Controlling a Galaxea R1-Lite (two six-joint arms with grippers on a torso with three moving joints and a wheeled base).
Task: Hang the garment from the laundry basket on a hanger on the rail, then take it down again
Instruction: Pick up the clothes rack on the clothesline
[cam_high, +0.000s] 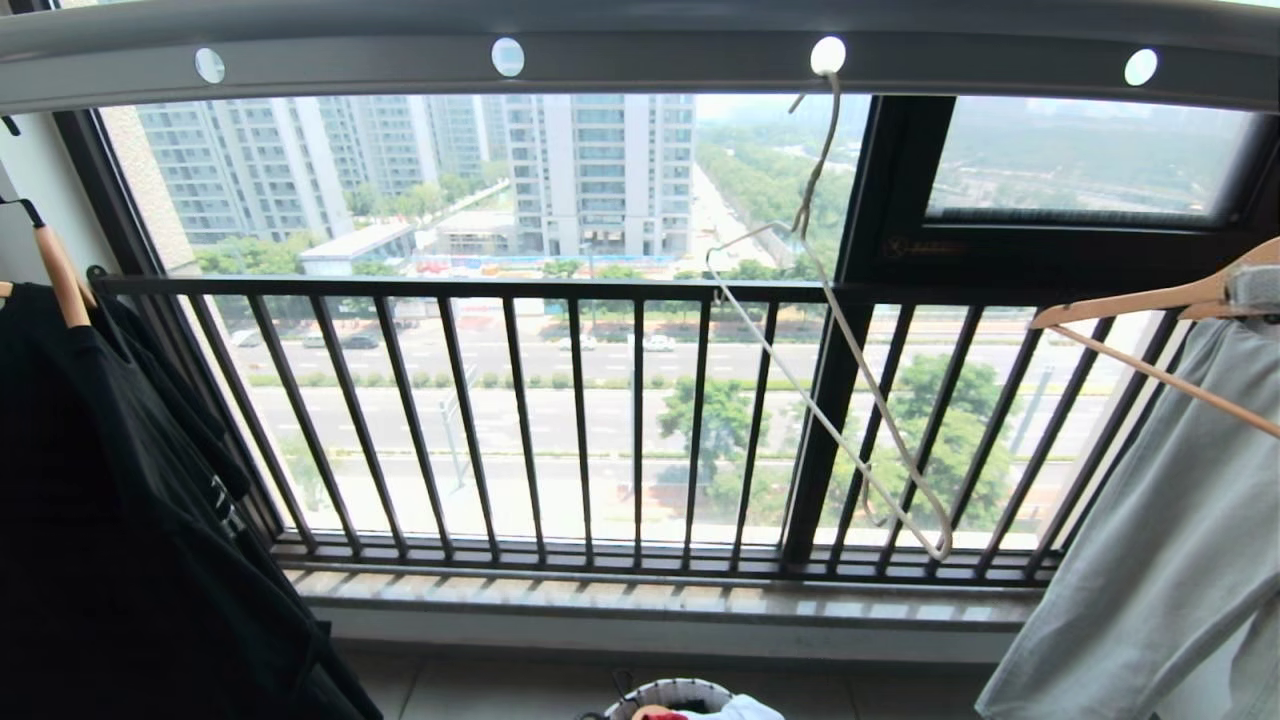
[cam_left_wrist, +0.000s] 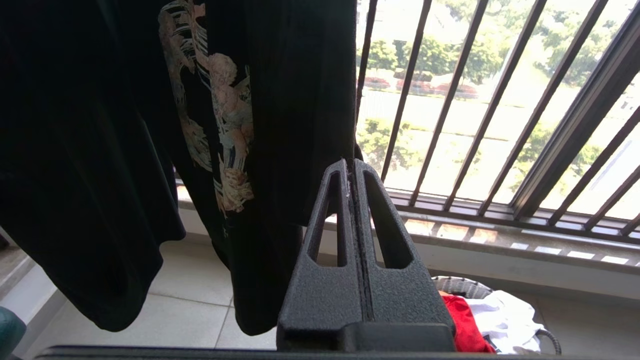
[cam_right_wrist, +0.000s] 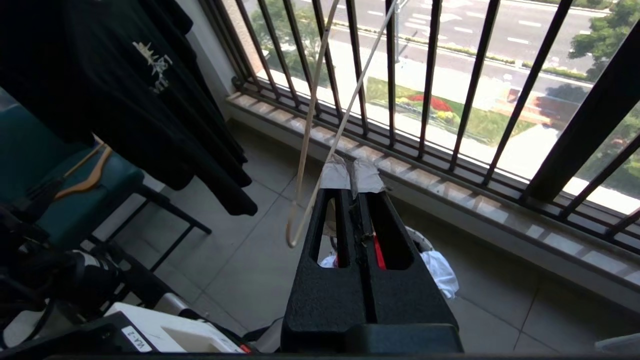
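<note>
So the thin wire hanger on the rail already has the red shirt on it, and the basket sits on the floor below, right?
Not quite. The thin wire hanger hangs bare from the rail; the head view shows nothing on it. The red shirt lies in the basket on the floor below, as the left wrist view shows.

left end effector showing black textured fingers with triangular cutouts; right end effector wearing grey tape on tips.

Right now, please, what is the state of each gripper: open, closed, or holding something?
Left gripper: closed, holding something thin, near the hanging black T-shirt.
Right gripper: closed, holding nothing, above the small round white laundry basket.
</note>
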